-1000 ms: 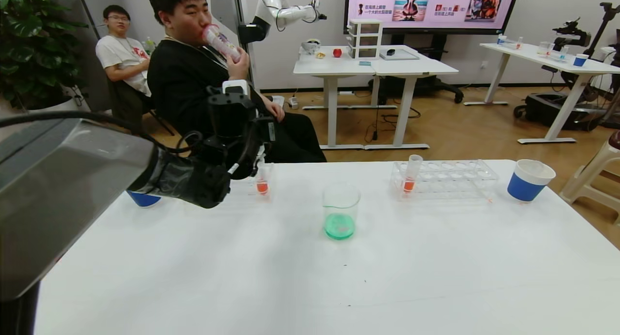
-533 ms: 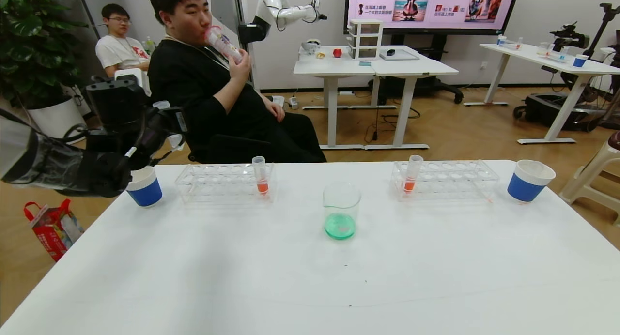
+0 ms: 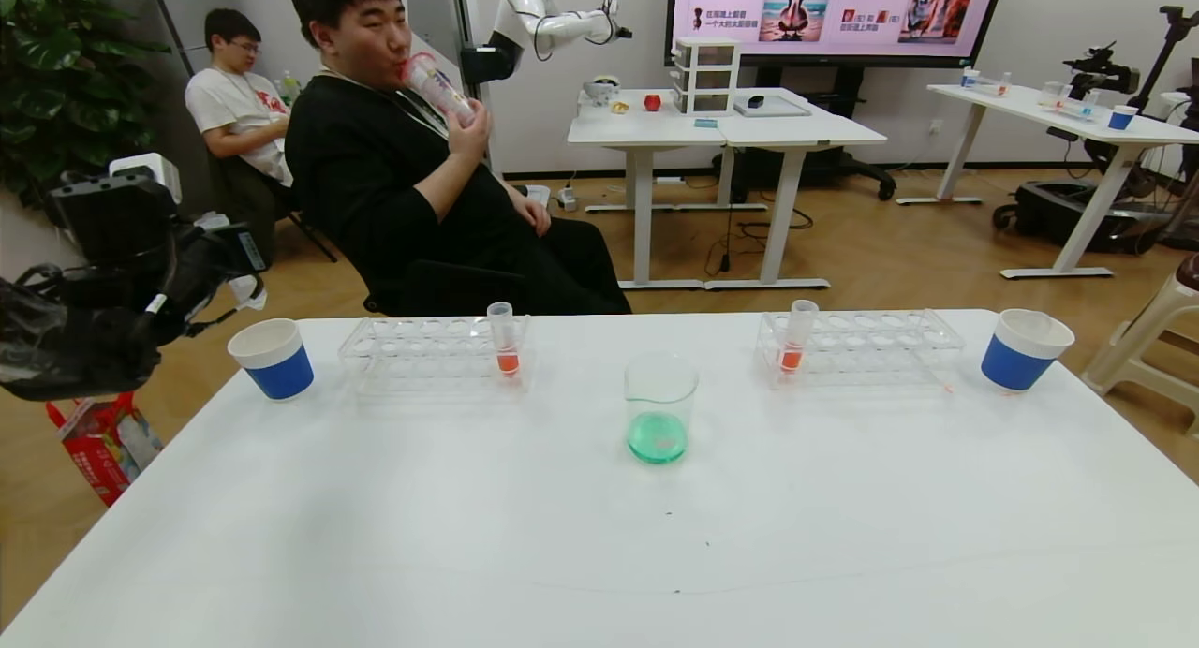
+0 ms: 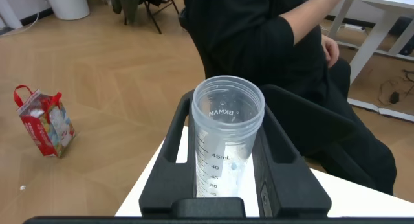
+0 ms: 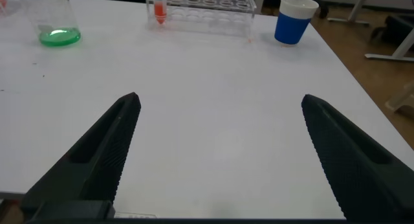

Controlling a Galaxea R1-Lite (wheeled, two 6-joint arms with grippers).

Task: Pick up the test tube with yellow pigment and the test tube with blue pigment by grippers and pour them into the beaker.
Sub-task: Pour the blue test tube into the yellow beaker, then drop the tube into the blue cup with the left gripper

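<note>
The beaker (image 3: 660,406) stands mid-table with green liquid in its bottom; it also shows in the right wrist view (image 5: 52,17). My left gripper (image 3: 229,259) is off the table's far left corner, beyond the left paper cup. It is shut on a clear test tube (image 4: 226,140) that is nearly empty, with a small blue droplet inside. No tube filled with yellow or blue liquid is in view. My right gripper (image 5: 220,120) is open and empty, low over the table's near right part; it does not show in the head view.
Two clear racks (image 3: 431,353) (image 3: 862,344) each hold an orange-red tube (image 3: 505,339) (image 3: 796,334). Blue-and-white paper cups (image 3: 272,358) (image 3: 1026,348) stand at the far corners. A seated man (image 3: 412,180) is behind the table. A red bag (image 3: 98,442) lies on the floor.
My left arm has swung left, from over the left rack to beyond the table's left corner, still holding the tube. Nothing on the table has moved.
</note>
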